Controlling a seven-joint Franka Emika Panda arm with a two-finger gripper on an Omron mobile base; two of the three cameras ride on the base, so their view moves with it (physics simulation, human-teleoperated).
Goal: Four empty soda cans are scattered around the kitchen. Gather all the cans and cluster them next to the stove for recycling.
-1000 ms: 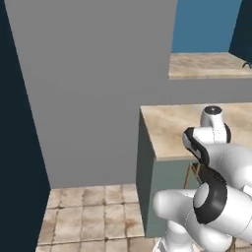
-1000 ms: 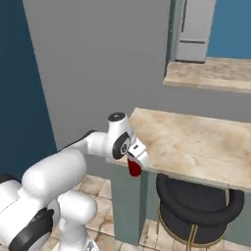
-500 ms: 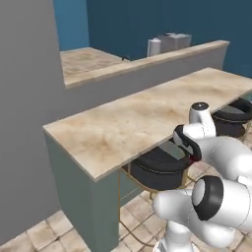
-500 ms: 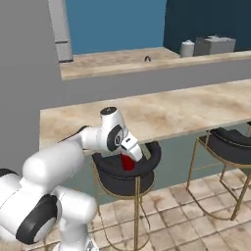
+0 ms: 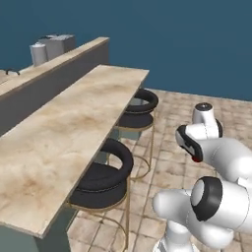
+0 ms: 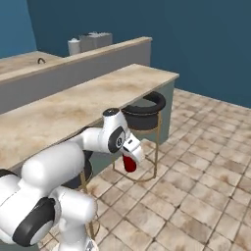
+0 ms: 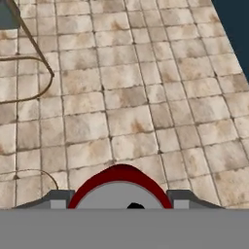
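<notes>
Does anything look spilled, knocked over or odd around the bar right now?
Nothing stands out. Both stools stand upright under the bar counter, the tiled floor is clean, and the gripper holds the red soda can over the floor.

Red soda can (image 7: pixel 120 187): hand view cuts it at the grey band, just upper rim + silvery top w/ dark opening visible. In right base view can (image 6: pixel 129 163) partly covered by gripper (image 6: pixel 131 156); fingers mostly hidden by hand casing. Left base view: only a red sliver (image 5: pixel 196 159) under the wrist. Far-counter appliances (image 6: pixel 90 42) too small to ID. Near stool (image 5: pixel 101 178) partly under counter (image 5: pixel 59 128).
</notes>
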